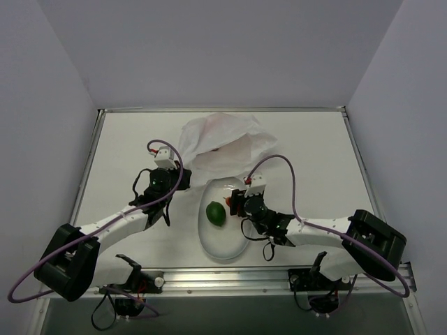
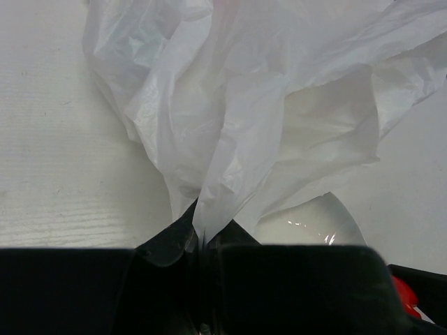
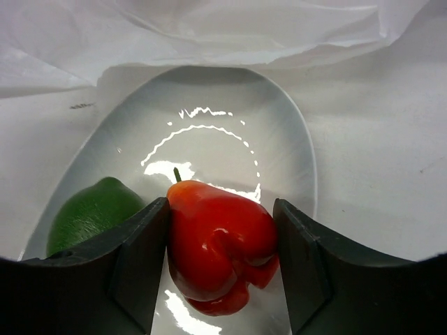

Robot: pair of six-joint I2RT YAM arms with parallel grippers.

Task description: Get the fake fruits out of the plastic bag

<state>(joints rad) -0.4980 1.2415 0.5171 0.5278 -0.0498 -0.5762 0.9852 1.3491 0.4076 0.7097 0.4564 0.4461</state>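
The crinkled white plastic bag (image 1: 223,143) lies at the back middle of the table, its mouth toward the plate. My left gripper (image 1: 180,174) is shut on a bunched fold of the bag (image 2: 265,105), pinched between the jaws (image 2: 202,237). My right gripper (image 1: 235,202) is half open around a glossy red fruit (image 3: 220,244) with a small green stem, on the white oval plate (image 3: 230,139). A green round fruit (image 1: 216,213) lies on the plate, left of the red one in the right wrist view (image 3: 91,213). Other fruits are hidden.
The white oval plate (image 1: 227,248) sits between the two arms, its far end under the bag's edge (image 3: 209,28). The plate's rim (image 2: 314,220) shows in the left wrist view. Grey walls enclose the table on three sides.
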